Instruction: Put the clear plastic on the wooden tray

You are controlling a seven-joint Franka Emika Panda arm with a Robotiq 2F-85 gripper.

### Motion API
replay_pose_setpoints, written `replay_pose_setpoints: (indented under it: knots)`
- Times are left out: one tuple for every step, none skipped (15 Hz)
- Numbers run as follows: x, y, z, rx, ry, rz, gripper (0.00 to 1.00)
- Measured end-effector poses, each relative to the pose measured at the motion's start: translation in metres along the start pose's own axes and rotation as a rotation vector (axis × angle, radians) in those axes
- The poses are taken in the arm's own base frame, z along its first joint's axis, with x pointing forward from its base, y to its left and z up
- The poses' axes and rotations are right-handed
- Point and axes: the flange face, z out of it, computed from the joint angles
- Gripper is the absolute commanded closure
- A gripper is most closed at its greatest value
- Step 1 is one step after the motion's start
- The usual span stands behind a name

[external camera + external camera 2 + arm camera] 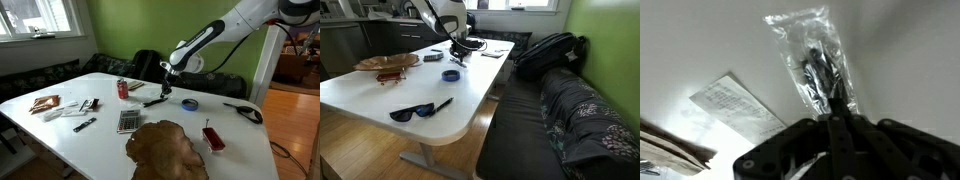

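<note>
The clear plastic (812,55) is a small see-through bag with something dark inside. In the wrist view it sticks out from my gripper (830,115), whose fingers are shut on its near end, over the white table. In both exterior views the gripper (165,90) (458,48) points down at the far middle of the table, with the plastic (157,100) at its tips, low over the surface. The wooden tray (165,150) (388,62) is a rough brown slab at the table's other end, well apart from the gripper.
A red can (123,89), a calculator (128,121), a blue tape roll (189,103), black sunglasses (243,112), a red object (212,137) and papers (735,105) lie on the white table (60,130). A couch with a backpack (550,50) runs alongside.
</note>
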Motion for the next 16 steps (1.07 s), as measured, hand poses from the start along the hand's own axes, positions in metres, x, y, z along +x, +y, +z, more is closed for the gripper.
replay_pose_setpoints:
  knots:
    - [0.000, 0.000, 0.000, 0.002, -0.001, 0.001, 1.00]
    - [0.000, 0.000, 0.000, 0.004, -0.001, 0.001, 1.00]
    - [0.000, -0.001, 0.000, 0.005, -0.001, 0.000, 0.74]
    - [0.001, -0.001, 0.000, 0.006, 0.000, 0.000, 0.73]
    - [0.002, -0.001, 0.000, 0.009, 0.003, -0.002, 0.66]
    - [0.005, -0.003, 0.000, 0.016, 0.009, -0.010, 0.60]
    - [0.008, -0.005, 0.000, 0.027, 0.018, -0.023, 0.51]
    - [0.012, -0.007, 0.000, 0.042, 0.030, -0.044, 0.44]
    - [0.016, -0.009, -0.001, 0.057, 0.041, -0.066, 0.38]
    - [0.019, -0.011, -0.001, 0.068, 0.052, -0.094, 0.29]
    - [0.021, -0.012, -0.002, 0.072, 0.059, -0.128, 0.22]
    - [0.021, -0.012, -0.002, 0.071, 0.062, -0.168, 0.14]
    - [0.020, -0.011, -0.002, 0.070, 0.062, -0.208, 0.07]
    - [0.019, -0.011, -0.002, 0.069, 0.063, -0.243, 0.00]
    - [0.017, -0.010, -0.002, 0.068, 0.063, -0.271, 0.00]
    - [0.015, -0.009, -0.001, 0.067, 0.063, -0.295, 0.00]
